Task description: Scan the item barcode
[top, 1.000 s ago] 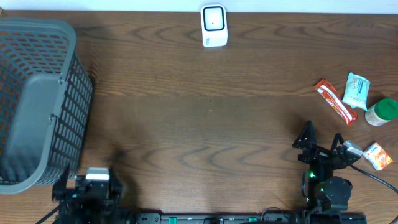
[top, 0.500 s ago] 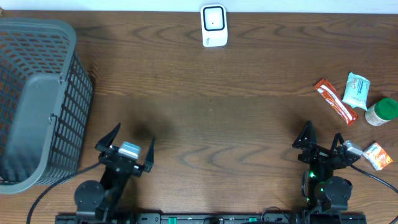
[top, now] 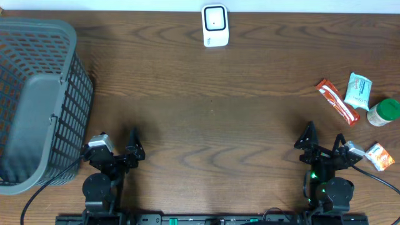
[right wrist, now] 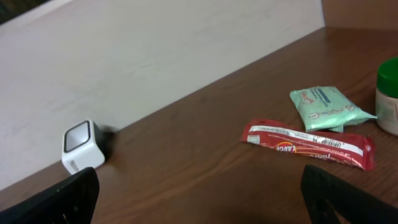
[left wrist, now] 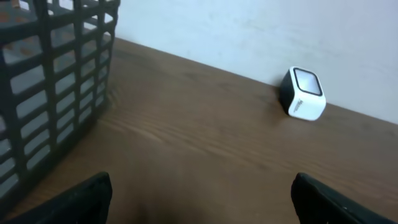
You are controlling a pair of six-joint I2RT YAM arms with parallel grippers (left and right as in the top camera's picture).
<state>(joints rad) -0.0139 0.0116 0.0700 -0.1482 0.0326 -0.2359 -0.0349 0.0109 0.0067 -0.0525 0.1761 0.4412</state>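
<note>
1. State: left gripper (top: 115, 145) and right gripper (top: 323, 136) both have jaws wide apart and hold nothing. Both are raised at the table's 6 o'clock edge.
2. Task things: white cube-shaped plastic scanner (top: 214, 26) at 12 o'clock. Goods are bunched at 3 o'clock, near the right gripper: red foil snack-bar wrapper (top: 336, 101), mint-green soft packet (top: 358, 90), green-lidded white jar (top: 383, 112), small orange-and-white sachet (top: 379, 156).
3. Risk: goods lie close together, so wide jaws coming down on the wrapper could nudge the packet or jar, or pinch two at once.
4. Risk: thin flat foil on smooth wood prob. slides or crumples instead of lifting. A creased or face-down barcode likely won't read at the scanner window.
5. Risk: jar is round & rigid — may tip or roll if clipped off-centre.
6. Materials: dark wood-grain table (top: 206, 125), matte. Grey plastic lattice basket (top: 37, 100) at 9 o'clock is stiff and open-topped. Scanner has rounded corners and a dark glossy face.
</note>
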